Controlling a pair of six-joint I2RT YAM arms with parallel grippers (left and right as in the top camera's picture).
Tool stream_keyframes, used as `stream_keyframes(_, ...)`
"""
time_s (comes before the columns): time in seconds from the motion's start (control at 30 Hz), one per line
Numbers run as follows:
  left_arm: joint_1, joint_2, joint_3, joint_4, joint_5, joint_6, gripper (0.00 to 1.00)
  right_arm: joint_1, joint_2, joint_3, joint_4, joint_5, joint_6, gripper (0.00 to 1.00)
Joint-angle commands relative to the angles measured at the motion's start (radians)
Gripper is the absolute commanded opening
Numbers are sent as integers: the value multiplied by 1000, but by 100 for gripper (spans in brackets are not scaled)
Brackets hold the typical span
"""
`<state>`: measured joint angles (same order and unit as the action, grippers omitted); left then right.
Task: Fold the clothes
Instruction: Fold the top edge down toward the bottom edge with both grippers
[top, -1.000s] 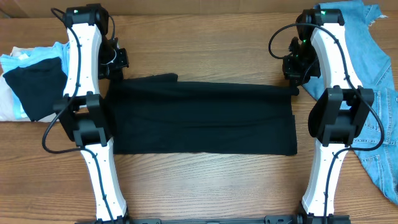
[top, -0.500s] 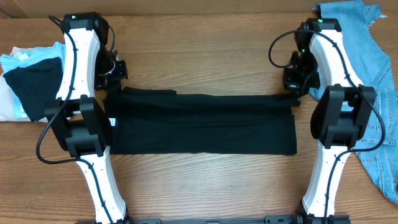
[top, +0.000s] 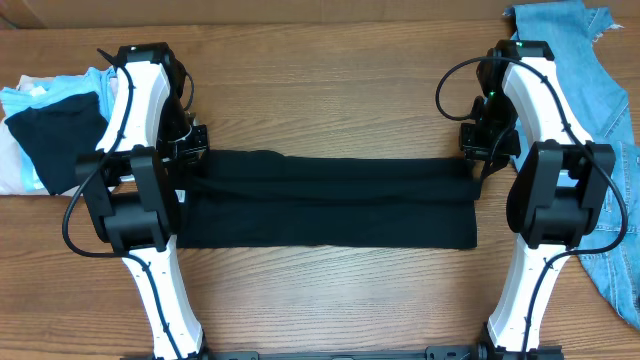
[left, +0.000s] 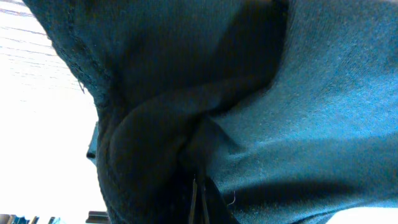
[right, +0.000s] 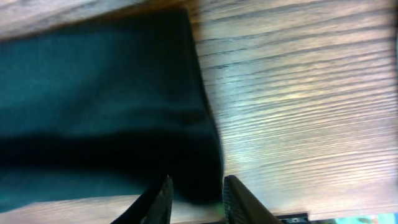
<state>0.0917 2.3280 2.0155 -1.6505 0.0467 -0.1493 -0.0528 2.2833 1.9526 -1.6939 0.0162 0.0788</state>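
Both ends: my left hand (left: 199, 198) is clamped on the T-shirt (top: 330, 200), right hand (right: 196, 193) apart, so I should lay the fold edge-aligned.

light-blue denim jeans (top: 605, 60) lie at the right edge of the wood-grain surface (top: 330, 90); pale blue and white folded garments (top: 30, 95) sit at its left edge.

We'd call this a robotics lab bench, not a home: left arm (top: 140, 200) & right arm (top: 545, 200), white-and-black, mounted at the edge of a wood-grain table (top: 330, 90), w/ black T-shirt (top: 330, 200), jeans (top: 600, 70) & folded garments (top: 40, 130) spread across it.
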Motion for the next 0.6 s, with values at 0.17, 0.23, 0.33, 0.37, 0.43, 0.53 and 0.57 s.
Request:
stream_keyframes(0.17, -1, -21, -3, -5, -28, 22, 4, -10, -30, -4, 2, 16, 0, 31)
stream_keyframes(0.23, -1, -21, -3, -18, -28, 22, 4, -10, -30, -4, 2, 16, 0, 31)
stream_keyframes(0.33, -1, -21, -5, -40, -27, 26, 4, -10, -30, -4, 1, 3, 0, 31)
stream_keyframes(0.37, -1, -21, -5, -40, -24, 26, 4, -10, -30, -4, 1, 5, 0, 31)
stream_keyframes(0.43, -1, -21, -5, -40, -20, 29, 4, -10, -30, -4, 1, 5, 0, 31)
stream_keyframes(0.53, -2, -21, -5, -40, -2, 46, 4, -10, -30, -4, -1, 5, 0, 31)
stream_keyframes(0.57, -3, -21, -6, -40, -2, 46, 4, -10, -30, -4, -1, 5, 0, 30)
